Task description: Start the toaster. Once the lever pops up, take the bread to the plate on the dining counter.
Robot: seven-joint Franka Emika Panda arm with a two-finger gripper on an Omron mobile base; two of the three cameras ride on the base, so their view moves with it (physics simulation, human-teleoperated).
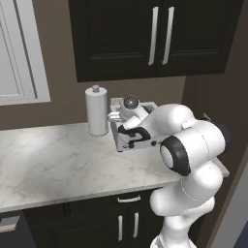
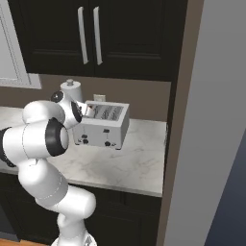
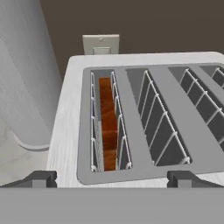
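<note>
Now we see our fingers [image 3: 112, 178] spread wide and holding nothing, just above the toaster [image 3: 144, 118]. Bread [image 3: 107, 124] sits in its leftmost slot, seemingly sunk low. Toaster stands on the countertop [image 2: 129, 163].

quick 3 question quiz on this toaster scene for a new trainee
1. True or false: the bread sits in the toaster slot nearest the paper-towel roll.
2. The gripper is: A) shut on the bread, B) open above the toaster, C) gripping a cabinet handle.
3. Fill in: on the wall behind the toaster is a pale ____.

Key: 1 true; 2 B; 3 outlet plate.
</note>
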